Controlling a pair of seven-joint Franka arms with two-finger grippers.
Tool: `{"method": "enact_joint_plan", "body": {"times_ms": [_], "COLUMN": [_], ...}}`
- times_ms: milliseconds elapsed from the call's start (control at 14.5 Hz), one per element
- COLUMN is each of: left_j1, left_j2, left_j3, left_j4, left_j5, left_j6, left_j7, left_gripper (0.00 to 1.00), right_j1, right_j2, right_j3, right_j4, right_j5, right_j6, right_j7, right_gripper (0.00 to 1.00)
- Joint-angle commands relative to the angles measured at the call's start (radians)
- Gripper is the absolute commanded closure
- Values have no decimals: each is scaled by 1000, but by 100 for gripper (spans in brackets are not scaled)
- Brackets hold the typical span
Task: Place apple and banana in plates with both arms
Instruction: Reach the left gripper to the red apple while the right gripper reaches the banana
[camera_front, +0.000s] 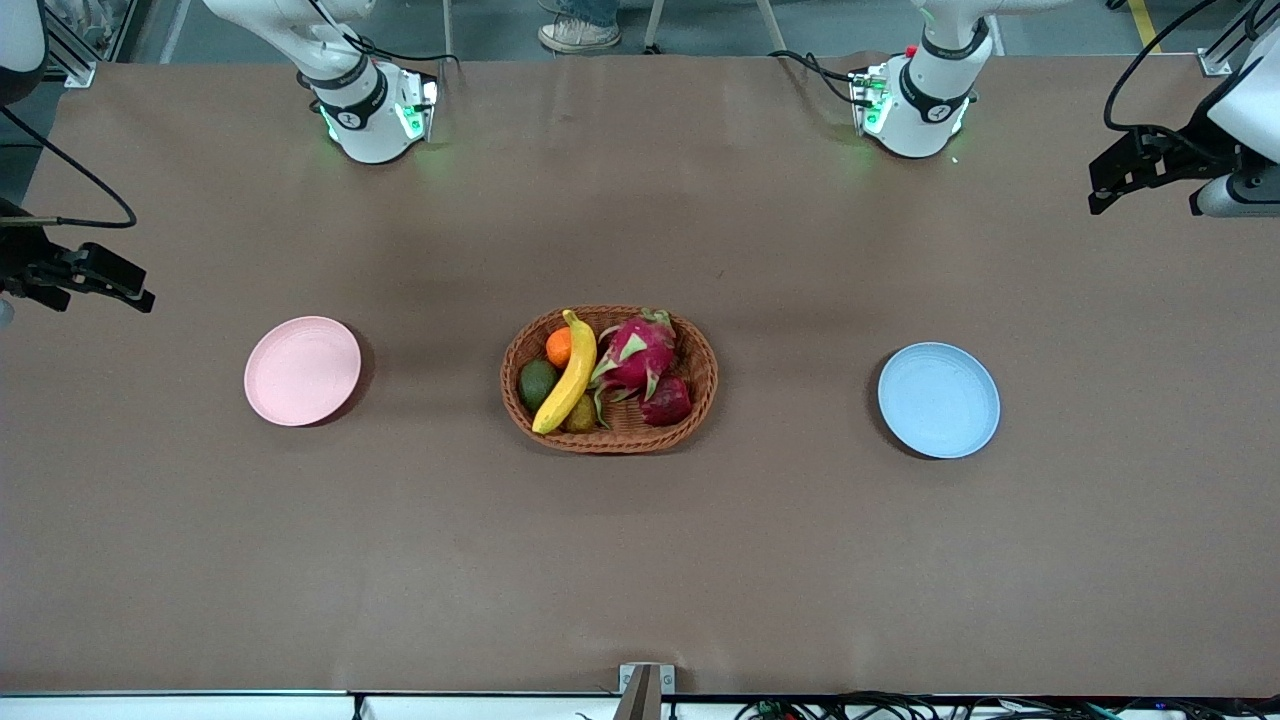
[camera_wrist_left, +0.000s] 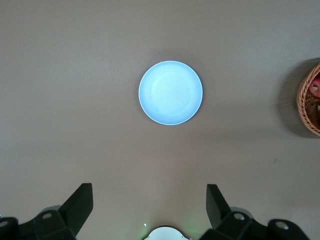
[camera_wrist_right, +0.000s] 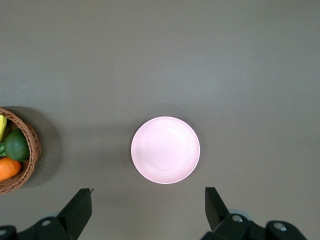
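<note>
Nothing was placed yet: the apple (camera_front: 665, 401) and banana (camera_front: 569, 376) lay in the basket (camera_front: 700, 345), between the empty pink plate (camera_front: 302, 370) and blue plate (camera_front: 938, 399), while the left hand (camera_wrist_left: 150, 210) and right hand (camera_wrist_right: 148, 212) hung wide open and empty, well apart from that basket.

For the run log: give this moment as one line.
apple, banana in basket | plates bare | left gripper, right gripper open, waiting

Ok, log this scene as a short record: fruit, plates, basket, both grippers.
banana: in the wicker basket, lying crosswise
apple: in the basket, beside the dragon fruit
pink plate: bare, toward the right arm's end
blue plate: bare, toward the left arm's end
left gripper: open, holding nothing, raised over the table at its own end
right gripper: open, holding nothing, raised over the table at its own end
</note>
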Motion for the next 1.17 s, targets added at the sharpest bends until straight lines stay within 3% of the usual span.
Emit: {"method": "enact_joint_plan", "body": {"times_ms": [0, 482, 757, 1101], "left_j1": [0, -20, -75, -205], "left_j2": [15, 166, 280, 427], "left_j3": [-2, -27, -91, -93], "left_j4": [27, 83, 80, 78], "left_j5": [-3, -23, -21, -29], "left_j6": [-14, 16, 147, 327], "left_j7": [-11, -23, -283, -591], "left_gripper": [0, 0, 0, 0], "right_j1": [-2, -7, -30, -42], "right_j2": [-5, -3, -2, 69], "right_j3": [3, 0, -3, -3], "right_j4": [1, 1, 3, 3], "right_j5": [-16, -18, -5, 47], "right_j6": [8, 6, 9, 88], "right_j7": [10, 10, 13, 5], "right_gripper": [0, 0, 0, 0]}}
